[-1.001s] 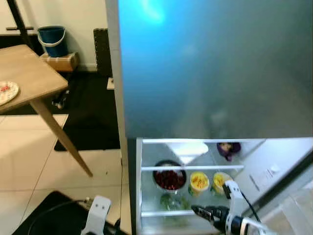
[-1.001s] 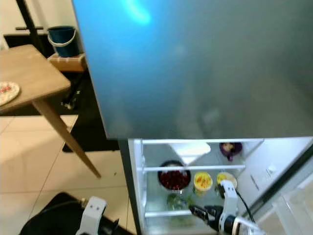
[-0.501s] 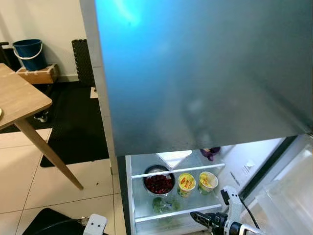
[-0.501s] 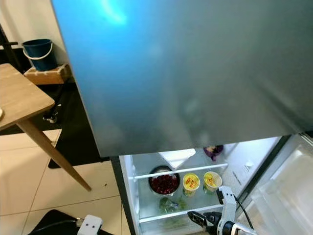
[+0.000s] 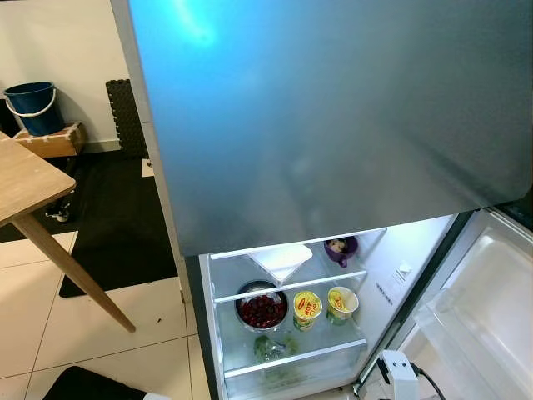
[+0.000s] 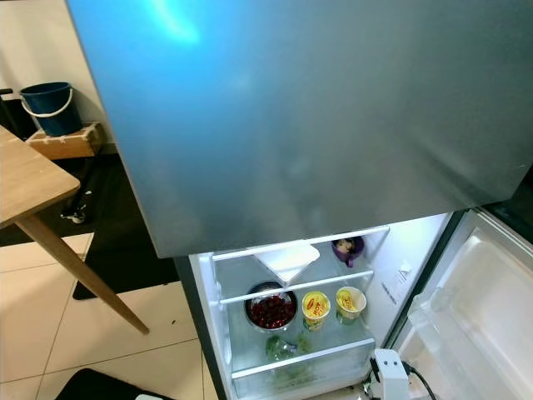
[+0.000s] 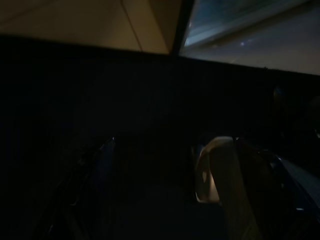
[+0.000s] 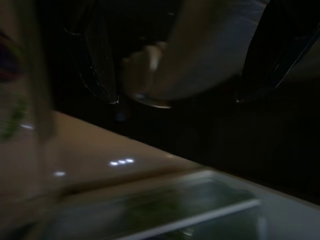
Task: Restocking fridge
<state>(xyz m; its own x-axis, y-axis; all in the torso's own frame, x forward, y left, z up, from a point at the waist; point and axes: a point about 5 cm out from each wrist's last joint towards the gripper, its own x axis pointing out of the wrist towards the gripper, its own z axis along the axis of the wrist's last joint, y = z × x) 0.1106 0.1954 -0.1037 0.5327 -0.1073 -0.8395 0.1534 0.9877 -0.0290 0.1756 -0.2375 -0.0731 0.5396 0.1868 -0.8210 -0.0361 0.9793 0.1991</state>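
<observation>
1. The fridge (image 5: 333, 125) stands straight ahead; its grey upper door is closed and its lower compartment is open and lit.
2. The lower fridge door (image 5: 487, 312) swings out to the right, its white inner shelves facing the camera.
3. On the top shelf inside lie a white flat packet (image 5: 281, 259) on the left and a purple cup (image 5: 340, 248) at the far right.
4. On the middle glass shelf (image 5: 287, 286) stand, from left to right, a metal bowl of red berries (image 5: 261, 309) and two yellow-lidded tubs (image 5: 307, 307), close beside each other.
5. Below them, on the lowest shelf, lie some green leaves (image 5: 271, 347), seen dimly through the glass.
6. The right arm's white wrist (image 6: 388, 373) sits low and near, just in front of the open compartment's right edge; the right gripper's fingers (image 8: 100, 65) appear dark and blurred in the wrist view, and I cannot tell whether they are apart or together.
7. The left wrist view is very dark; the left gripper's state cannot be told.
8. To the left stands a wooden worktop (image 5: 29, 179) on a slanted leg over pale floor tiles (image 5: 100, 333); a blue bucket (image 5: 31, 107) rests on a wooden block by the far wall.
</observation>
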